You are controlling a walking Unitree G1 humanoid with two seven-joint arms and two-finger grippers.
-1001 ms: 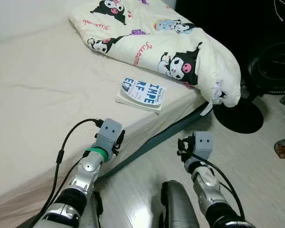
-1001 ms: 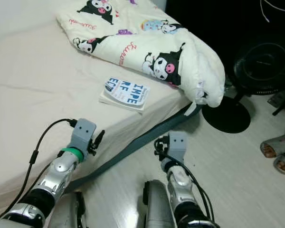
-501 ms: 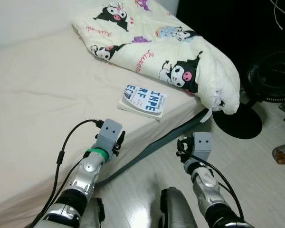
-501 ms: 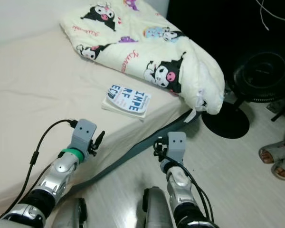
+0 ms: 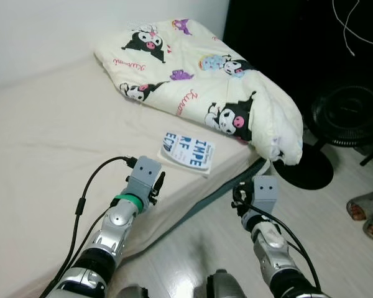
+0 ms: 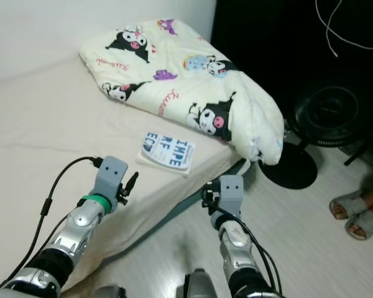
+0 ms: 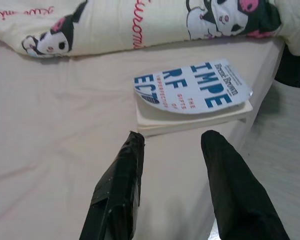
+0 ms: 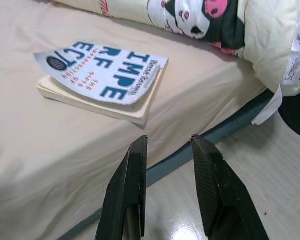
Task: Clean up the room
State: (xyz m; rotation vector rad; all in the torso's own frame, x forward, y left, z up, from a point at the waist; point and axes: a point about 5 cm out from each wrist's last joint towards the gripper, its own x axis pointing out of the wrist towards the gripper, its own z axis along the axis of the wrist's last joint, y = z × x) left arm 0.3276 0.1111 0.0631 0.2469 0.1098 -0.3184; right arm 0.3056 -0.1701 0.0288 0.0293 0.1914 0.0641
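Observation:
A white paperback book (image 5: 188, 151) with blue letters lies flat on the cream bed (image 5: 43, 143), close to its edge. A folded cream blanket (image 5: 205, 81) printed with cartoon figures lies behind it and hangs over the bed's corner. My left gripper (image 7: 172, 141) is open over the mattress, a short way before the book (image 7: 192, 95). My right gripper (image 8: 167, 142) is open too, off the bed's edge above the floor, pointing at the book (image 8: 102, 75).
A black floor fan (image 5: 345, 118) on a round base (image 5: 308, 169) stands right of the bed, against a dark background. A person's feet in grey slippers (image 5: 367, 214) show at the right edge. Pale glossy floor (image 5: 336, 248) lies beside the bed.
The camera has risen, so the book, blanket and fan sit lower in the picture. Both grippers stay open in much the same pose, now higher up.

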